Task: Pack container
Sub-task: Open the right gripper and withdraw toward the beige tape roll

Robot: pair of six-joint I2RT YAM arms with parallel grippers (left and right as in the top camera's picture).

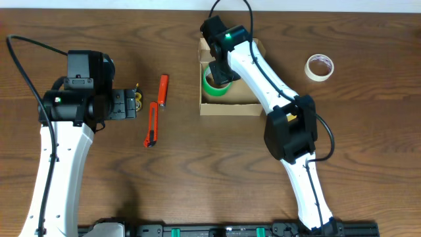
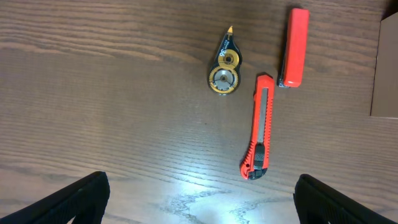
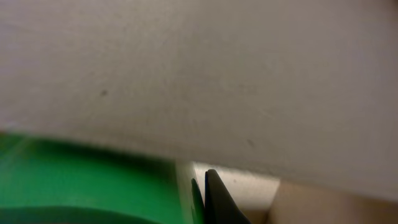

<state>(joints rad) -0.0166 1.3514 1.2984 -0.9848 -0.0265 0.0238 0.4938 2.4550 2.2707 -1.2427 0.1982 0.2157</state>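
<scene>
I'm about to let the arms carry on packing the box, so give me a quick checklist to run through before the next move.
1. Green tape roll inside the tan cardboard box: ok, it sits within the walls.
2. Right gripper hold on the roll: cannot tell, its wrist view is too close.
3. Left gripper open and empty: ok.
4. Orange-red plastic utility knife apart from the left fingers: ok.
5. Beige masking tape roll packed: not ok, it lies on the table right of the box.
</scene>
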